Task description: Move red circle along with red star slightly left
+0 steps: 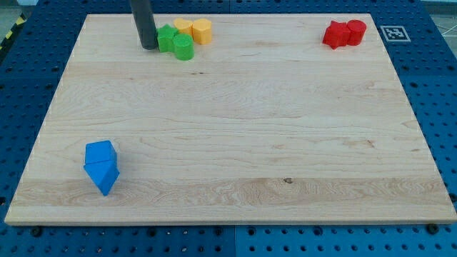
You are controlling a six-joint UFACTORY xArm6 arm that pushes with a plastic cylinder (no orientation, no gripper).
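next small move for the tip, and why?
Probably travel across to the view's right. My tip sits at the view's top left, just left of the green blocks, far from the red star and red circle, which touch near the top right corner. To push them left, it likely needs to start on the circle's right side.

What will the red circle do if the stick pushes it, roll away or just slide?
The red circle looks like a short, flat-topped puck sitting on its flat face, so it would probably slide, not roll. It touches the red star, so a leftward push would likely shove both. My tip is far off, beside the green blocks.
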